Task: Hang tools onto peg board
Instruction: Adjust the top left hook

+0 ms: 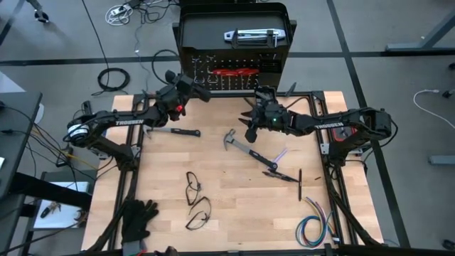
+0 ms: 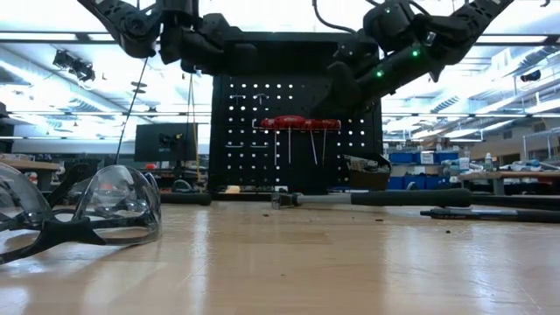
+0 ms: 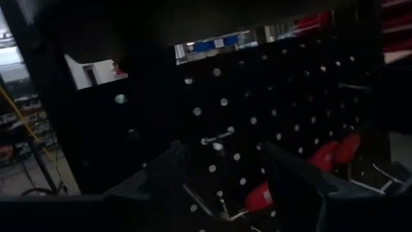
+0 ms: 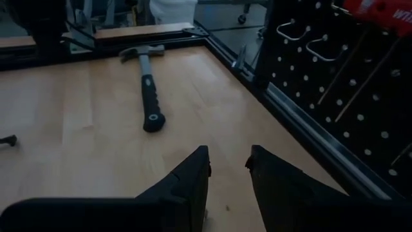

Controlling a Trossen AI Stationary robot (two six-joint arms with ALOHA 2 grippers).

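Peg board (image 1: 234,53): upright, top centre of the high view; red-handled screwdrivers (image 2: 299,123) hang on it. Left gripper (image 3: 222,193): raised before the board, fingers apart, holding nothing. Right gripper (image 4: 228,169): centre right, above the table (image 1: 227,213), fingers slightly parted, empty. Hammers: one (image 1: 174,131) centre left, another (image 1: 245,149) at centre, both lying flat on the table.

The desk (image 4: 77,116) is topped with pale, smooth wood in a soft sheen. The peg board (image 2: 297,122) is matt black perforated metal. The hammer (image 4: 149,90) is dull steel with a ribbed black rubbery grip, and the safety glasses (image 2: 105,210) are glossy clear plastic.
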